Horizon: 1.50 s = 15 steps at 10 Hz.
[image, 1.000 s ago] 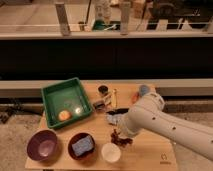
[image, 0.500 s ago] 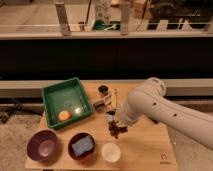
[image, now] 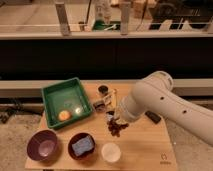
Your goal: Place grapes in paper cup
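I see a wooden table (image: pixel 145 150) under the gripper (image: pixel 114 121), a dark low wall (image: pixel 60 57) beyond it, glass railing (image: pixel 35 17) above.

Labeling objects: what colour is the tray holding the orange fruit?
Green; the tray shows in the camera view, left of the gripper, which is over the grapes.

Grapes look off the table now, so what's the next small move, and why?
Probably carry them a little toward the camera and slightly left, then stop above the cup. The grapes hang at the gripper, which sits mid-table just under the arm's bulk. The paper cup stands near the front edge, beside the bowl holding a blue object, and looks empty. Lowering from here would likely miss it.
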Motion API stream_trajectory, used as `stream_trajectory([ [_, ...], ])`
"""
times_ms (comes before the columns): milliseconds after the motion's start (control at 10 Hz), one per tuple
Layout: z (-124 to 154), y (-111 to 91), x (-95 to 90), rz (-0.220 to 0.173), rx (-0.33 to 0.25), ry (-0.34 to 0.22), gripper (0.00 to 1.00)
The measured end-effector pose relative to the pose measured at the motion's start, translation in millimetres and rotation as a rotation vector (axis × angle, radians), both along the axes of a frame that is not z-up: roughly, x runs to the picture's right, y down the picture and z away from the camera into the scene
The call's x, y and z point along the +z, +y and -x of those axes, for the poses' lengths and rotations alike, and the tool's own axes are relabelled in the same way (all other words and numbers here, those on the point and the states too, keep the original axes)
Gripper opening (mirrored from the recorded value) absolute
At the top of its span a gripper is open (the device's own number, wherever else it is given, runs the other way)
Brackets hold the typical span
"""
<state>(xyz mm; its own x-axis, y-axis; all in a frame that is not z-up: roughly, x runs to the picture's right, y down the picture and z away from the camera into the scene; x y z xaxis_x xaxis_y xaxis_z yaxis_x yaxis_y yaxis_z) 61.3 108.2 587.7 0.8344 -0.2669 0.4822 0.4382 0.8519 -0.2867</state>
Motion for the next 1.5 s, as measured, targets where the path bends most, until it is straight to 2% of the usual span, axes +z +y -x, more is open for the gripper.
stream_trajectory([
  [200, 1, -2, -19.3, 0.001, 0.008, -0.042, 0.01],
  [400, 5, 12, -30.4, 0.053, 0.0, -0.076, 0.01],
  [700, 6, 36, -39.0, 0.118, -0.031, -0.083, 0.01],
  [900, 5, 49, -41.1, 0.148, -0.044, -0.085, 0.01],
  [1200, 3, 63, -32.3, 0.191, -0.054, -0.089, 0.01],
  [1500, 4, 71, -25.1, 0.217, -0.061, -0.094, 0.01],
])
